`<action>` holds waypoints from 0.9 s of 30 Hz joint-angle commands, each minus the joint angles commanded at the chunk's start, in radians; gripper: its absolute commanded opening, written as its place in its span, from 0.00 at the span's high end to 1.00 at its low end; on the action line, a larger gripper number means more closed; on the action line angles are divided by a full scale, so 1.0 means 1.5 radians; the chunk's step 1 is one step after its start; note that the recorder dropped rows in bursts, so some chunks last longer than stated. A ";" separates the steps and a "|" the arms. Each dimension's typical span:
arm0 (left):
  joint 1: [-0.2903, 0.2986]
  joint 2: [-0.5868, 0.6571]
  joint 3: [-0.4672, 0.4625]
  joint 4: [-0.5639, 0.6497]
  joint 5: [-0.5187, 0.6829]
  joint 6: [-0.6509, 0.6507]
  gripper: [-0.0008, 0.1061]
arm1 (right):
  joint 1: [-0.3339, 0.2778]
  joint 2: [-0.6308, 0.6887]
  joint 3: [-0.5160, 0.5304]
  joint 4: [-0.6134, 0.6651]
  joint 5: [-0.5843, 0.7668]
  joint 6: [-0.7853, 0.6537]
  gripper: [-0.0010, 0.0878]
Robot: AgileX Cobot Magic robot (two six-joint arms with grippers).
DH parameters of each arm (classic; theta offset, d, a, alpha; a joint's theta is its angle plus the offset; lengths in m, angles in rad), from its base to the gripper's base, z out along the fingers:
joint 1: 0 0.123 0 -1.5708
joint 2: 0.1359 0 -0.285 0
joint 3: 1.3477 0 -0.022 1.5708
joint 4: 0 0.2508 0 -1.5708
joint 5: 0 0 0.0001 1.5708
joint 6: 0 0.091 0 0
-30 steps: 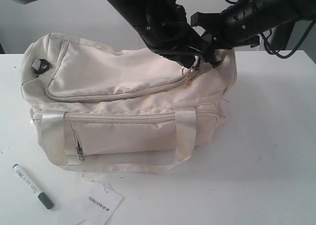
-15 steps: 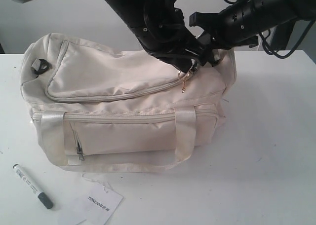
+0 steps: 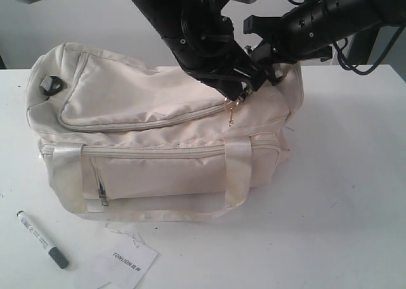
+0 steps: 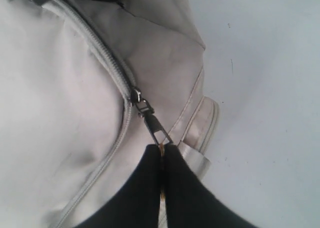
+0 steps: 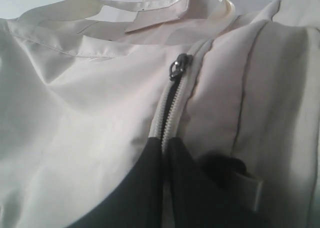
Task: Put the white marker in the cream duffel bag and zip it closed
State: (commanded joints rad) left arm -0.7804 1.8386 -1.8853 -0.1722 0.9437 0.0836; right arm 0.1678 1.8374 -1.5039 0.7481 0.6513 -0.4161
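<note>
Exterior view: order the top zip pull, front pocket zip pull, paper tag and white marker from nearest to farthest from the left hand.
1. Top zip pull: pinched in the left hand, on top of the cream duffel bag.
2. Front pocket zip pull: on the bag's front, left part.
3. Paper tag: on the table before the bag.
4. White marker: on the table, far front left.

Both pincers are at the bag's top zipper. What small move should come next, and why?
Probably the left pincer should draw the zipper pull along the track, away from the right pincer, which pins the cream duffel bag. The left is shut on the pull, only a short gap is open, and the white marker lies on the table.
</note>
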 joint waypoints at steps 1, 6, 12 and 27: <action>0.000 0.000 0.000 0.000 0.003 0.000 0.99 | 0.000 0.000 0.000 0.000 0.000 0.000 0.99; 0.000 0.000 0.000 0.000 0.012 0.003 0.99 | 0.000 0.000 0.000 -0.002 -0.001 0.000 0.99; 0.000 0.000 0.000 0.000 0.025 0.009 0.99 | 0.000 0.000 0.000 -0.007 -0.003 0.000 0.99; 0.000 0.000 0.000 0.001 0.054 0.020 0.99 | 0.000 0.000 0.000 -0.017 -0.007 0.011 0.99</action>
State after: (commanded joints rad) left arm -0.7804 1.8386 -1.8853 -0.1703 1.0245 0.1134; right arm 0.1678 1.8374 -1.5039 0.7228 0.6413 -0.3999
